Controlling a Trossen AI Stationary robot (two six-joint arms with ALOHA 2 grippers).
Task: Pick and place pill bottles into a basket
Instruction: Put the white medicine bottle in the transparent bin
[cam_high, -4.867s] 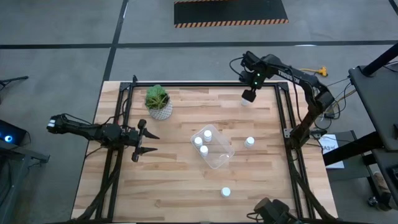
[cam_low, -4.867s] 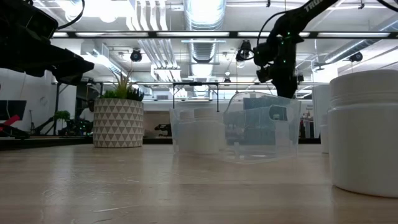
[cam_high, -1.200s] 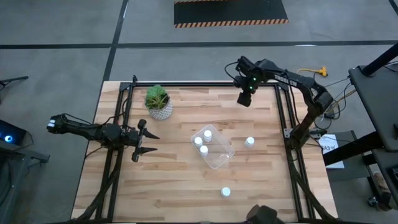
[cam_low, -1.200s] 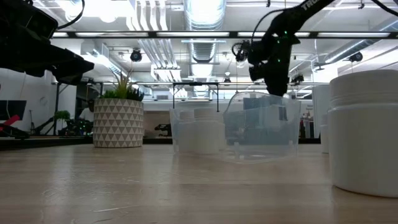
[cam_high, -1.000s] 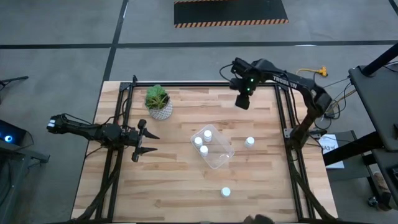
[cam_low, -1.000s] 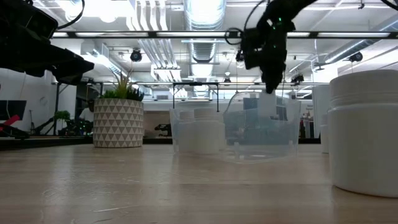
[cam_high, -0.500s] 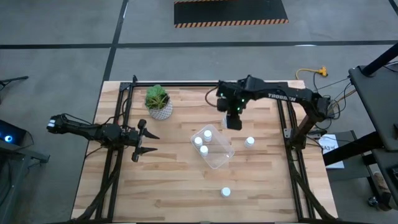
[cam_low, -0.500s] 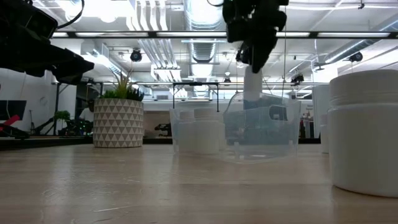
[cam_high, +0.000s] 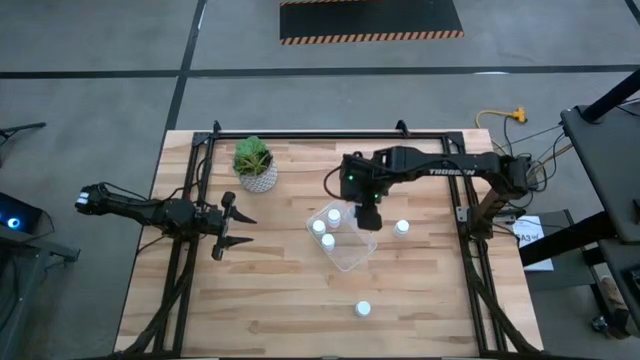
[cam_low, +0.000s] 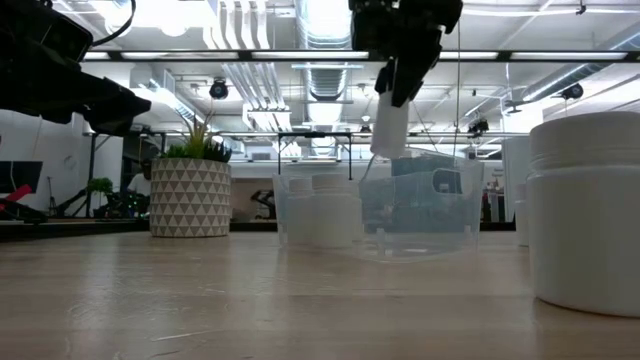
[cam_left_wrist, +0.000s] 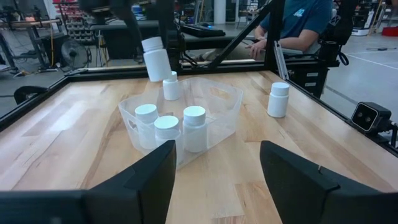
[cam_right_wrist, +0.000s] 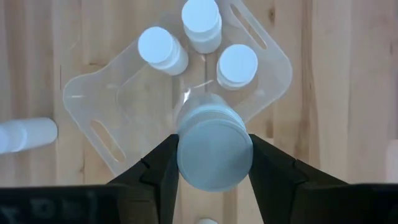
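We see the right gripper (cam_right_wrist: 214, 163) clamped on a pill bottle (cam_right_wrist: 214, 148), holding it in the air above the clear basket (cam_high: 355, 252), where three bottles (cam_left_wrist: 169, 127) already stand; the left gripper (cam_high: 228, 225) waits with fingers parted near the table's left edge

High view: overhead, straight down on whole table, basket (cam_high: 343, 238) central. Low view: table height, level across toward basket (cam_low: 418, 205), far. Left wrist view: oblique, near basket (cam_left_wrist: 186, 118). Right wrist view: directly above basket (cam_right_wrist: 177, 102), close. All share basket
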